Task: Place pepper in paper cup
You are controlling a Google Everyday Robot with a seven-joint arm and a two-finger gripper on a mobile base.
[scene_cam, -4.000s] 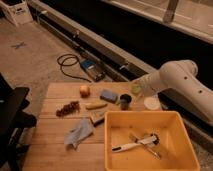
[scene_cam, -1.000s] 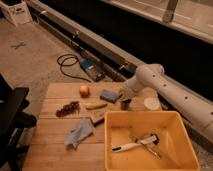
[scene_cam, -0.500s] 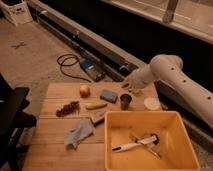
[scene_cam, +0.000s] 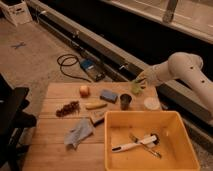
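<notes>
Near the table's far right edge, gripper touches pepper; grasp state: cannot tell. Pepper likely light, firm, slippery; pinch across its middle. Paper cup nearby.

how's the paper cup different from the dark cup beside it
Colour: the paper cup is white, the dark cup near black. Width: the paper cup looks slightly wider than the dark cup. Place: the paper cup sits nearer the right edge of the wooden table, the dark cup closer to the blue sponge. Both stand on it behind the yellow bin. The pincer is beyond them, by the pepper.
</notes>
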